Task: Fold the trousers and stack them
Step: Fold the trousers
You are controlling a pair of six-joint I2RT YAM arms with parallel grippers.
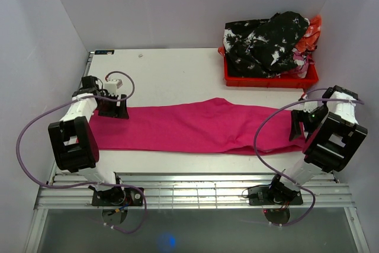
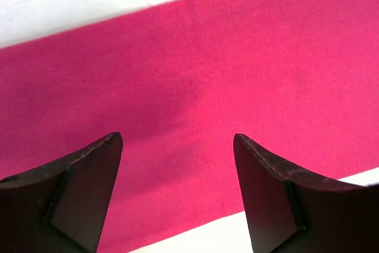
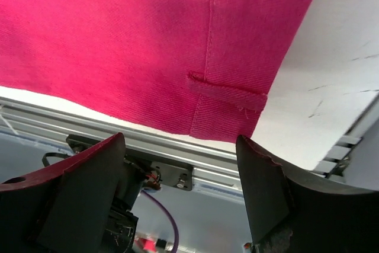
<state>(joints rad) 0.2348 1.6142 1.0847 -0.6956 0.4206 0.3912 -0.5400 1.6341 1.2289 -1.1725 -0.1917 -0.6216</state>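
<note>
The magenta-pink trousers (image 1: 195, 125) lie flat across the white table as one long band from left to right. My left gripper (image 1: 112, 106) is open just above the left end of the cloth; the left wrist view shows pink cloth (image 2: 195, 81) between and beyond the spread fingers (image 2: 83, 188). My right gripper (image 1: 298, 127) is open over the right end, the waistband end. The right wrist view shows the waistband corner with a belt loop (image 3: 228, 93) just beyond the spread fingers (image 3: 266, 194). Neither gripper holds anything.
A red plastic crate (image 1: 269, 78) at the back right holds a pile of black-and-white and pink clothes (image 1: 266, 42). The metal rail frame (image 1: 195, 191) runs along the table's near edge. Grey walls close in both sides.
</note>
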